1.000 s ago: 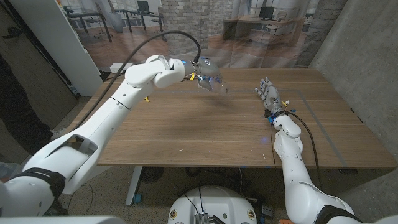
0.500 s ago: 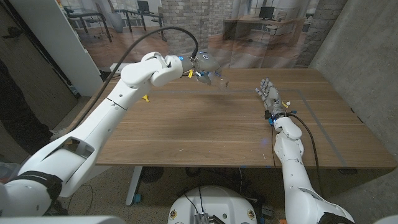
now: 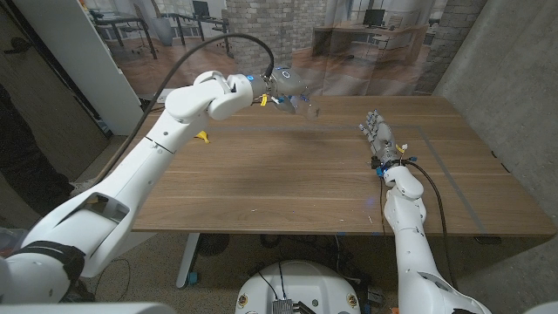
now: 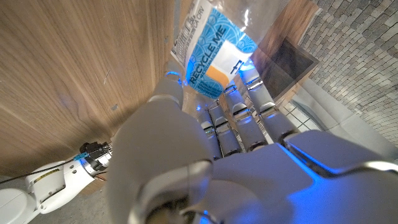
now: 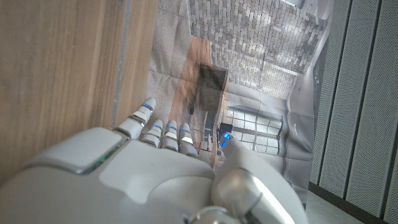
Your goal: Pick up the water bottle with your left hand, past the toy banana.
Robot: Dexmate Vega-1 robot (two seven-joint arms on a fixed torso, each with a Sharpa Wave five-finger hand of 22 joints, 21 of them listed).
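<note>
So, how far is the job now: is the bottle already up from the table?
Done: the left hand holds the bottle clear above the table, past the banana. The blue label shows between its fingers in the wrist view. The right hand is at the table's right side. Left: nothing visible.

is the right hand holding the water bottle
No, the left hand holds the water bottle above the table's far side; the right hand holds nothing.
</note>
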